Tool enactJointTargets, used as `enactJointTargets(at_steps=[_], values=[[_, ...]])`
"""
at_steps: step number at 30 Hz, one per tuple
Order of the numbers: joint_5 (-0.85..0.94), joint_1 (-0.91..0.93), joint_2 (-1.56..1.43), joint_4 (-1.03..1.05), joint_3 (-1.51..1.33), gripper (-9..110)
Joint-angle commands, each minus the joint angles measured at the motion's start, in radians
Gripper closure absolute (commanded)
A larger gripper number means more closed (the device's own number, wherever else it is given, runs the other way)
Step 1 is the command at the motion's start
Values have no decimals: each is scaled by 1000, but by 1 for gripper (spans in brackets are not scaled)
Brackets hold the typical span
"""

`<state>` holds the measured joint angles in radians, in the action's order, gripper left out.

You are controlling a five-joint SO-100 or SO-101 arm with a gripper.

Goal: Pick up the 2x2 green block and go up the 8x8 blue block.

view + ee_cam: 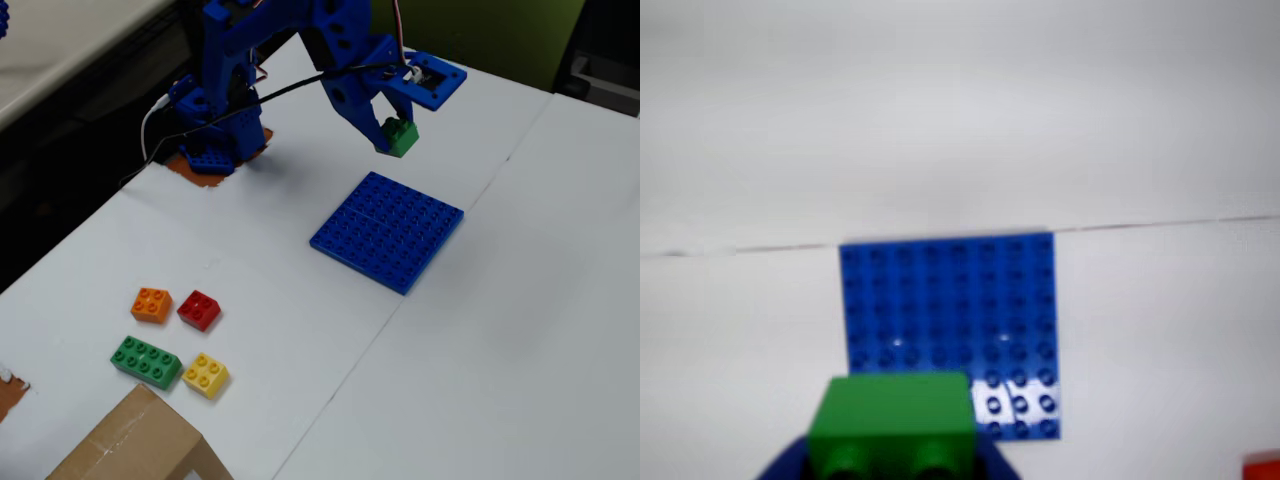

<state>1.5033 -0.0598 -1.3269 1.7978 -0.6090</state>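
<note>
My blue gripper (392, 135) is shut on the 2x2 green block (400, 137) and holds it in the air, above and just behind the far edge of the 8x8 blue block (388, 230), which lies flat on the white table. In the wrist view the green block (892, 418) fills the bottom centre between the blue jaws, studs toward the camera, and the blue plate (940, 300) lies beyond it; the gripper (890, 465) is mostly cut off by the lower edge.
At the table's front left lie an orange brick (152, 303), a red brick (200, 309), a longer green 2x4 brick (146, 361) and a yellow brick (206, 374). A cardboard box (135, 445) sits at the bottom edge. The arm's base (215, 150) stands at the back left.
</note>
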Motion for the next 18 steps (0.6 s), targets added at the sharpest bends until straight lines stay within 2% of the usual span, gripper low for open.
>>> enactJointTargets(at_steps=[1, 18], values=[[25, -9, 0, 37, -14, 94], [49, -29, 21, 37, -43, 94]])
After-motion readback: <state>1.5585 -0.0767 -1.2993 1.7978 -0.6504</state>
